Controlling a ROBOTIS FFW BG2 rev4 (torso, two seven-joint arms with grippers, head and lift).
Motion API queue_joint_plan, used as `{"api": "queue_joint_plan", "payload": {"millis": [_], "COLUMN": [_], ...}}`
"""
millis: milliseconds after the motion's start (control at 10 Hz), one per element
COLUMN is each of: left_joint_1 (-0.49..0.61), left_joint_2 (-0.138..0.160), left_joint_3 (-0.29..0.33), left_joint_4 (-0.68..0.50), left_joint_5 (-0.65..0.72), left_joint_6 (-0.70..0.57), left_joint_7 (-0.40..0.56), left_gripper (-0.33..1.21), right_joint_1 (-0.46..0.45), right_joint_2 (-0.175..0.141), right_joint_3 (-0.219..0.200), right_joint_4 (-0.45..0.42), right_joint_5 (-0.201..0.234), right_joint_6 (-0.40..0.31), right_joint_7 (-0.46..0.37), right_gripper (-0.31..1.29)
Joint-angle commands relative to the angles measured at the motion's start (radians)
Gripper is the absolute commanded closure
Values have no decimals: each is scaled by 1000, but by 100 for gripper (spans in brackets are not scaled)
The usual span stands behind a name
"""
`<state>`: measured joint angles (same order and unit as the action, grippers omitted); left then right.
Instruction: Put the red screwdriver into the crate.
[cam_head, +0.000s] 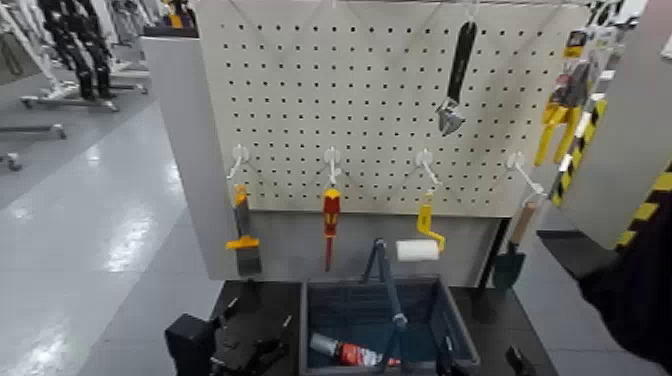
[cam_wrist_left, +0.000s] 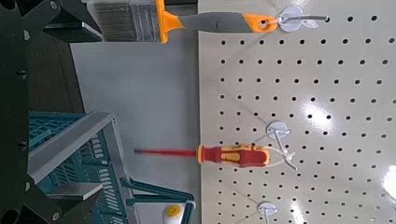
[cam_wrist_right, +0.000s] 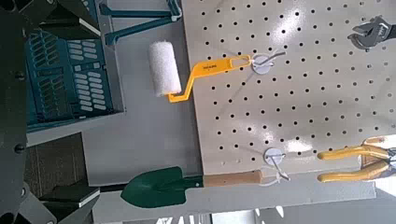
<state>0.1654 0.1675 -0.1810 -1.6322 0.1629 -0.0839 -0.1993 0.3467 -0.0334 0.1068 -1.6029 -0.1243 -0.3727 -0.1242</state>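
The red screwdriver (cam_head: 330, 225) hangs by its handle from a white hook on the pegboard, shaft pointing down, above and behind the crate's left end. It also shows in the left wrist view (cam_wrist_left: 224, 154). The dark blue-grey crate (cam_head: 306, 325) stands on the black table below the board, its arched handle (cam_head: 390, 290) up; it shows in both wrist views (cam_wrist_left: 89, 173) (cam_wrist_right: 70, 75). My left gripper (cam_head: 245, 350) is low, left of the crate, open and empty. My right gripper (cam_head: 518, 360) is low at the crate's right, open and empty.
A red-and-white cylinder (cam_head: 350, 352) lies in the crate. Also on the pegboard (cam_head: 390, 100) are an orange-handled paintbrush (cam_head: 244, 235), a yellow-handled paint roller (cam_head: 420, 245), a green trowel (cam_head: 512, 255), a wrench (cam_head: 455, 80) and yellow pliers (cam_head: 560, 110).
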Motion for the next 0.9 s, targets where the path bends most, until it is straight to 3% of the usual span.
{"api": "queue_joint_plan", "payload": {"millis": [100,500,900], "left_joint_1": [-3,-40,-150], "left_joint_2": [-2,-2,-19], "left_joint_3": [0,-3,15], "left_joint_4": [0,5,46], "left_joint_5": [1,9,29], "left_joint_6": [4,47,121], "left_joint_7": [-2,-28,-169], "left_gripper": [17,17,17], "right_joint_1": [0,-2,-5], "right_joint_2": [0,0,0], "right_joint_3": [4,5,10], "right_joint_4": [0,3,8], "right_joint_5": [0,0,-6], "right_joint_6": [-3,-9,-9], "right_joint_7": [0,-2,-2], "right_gripper": [13,13,13]}}
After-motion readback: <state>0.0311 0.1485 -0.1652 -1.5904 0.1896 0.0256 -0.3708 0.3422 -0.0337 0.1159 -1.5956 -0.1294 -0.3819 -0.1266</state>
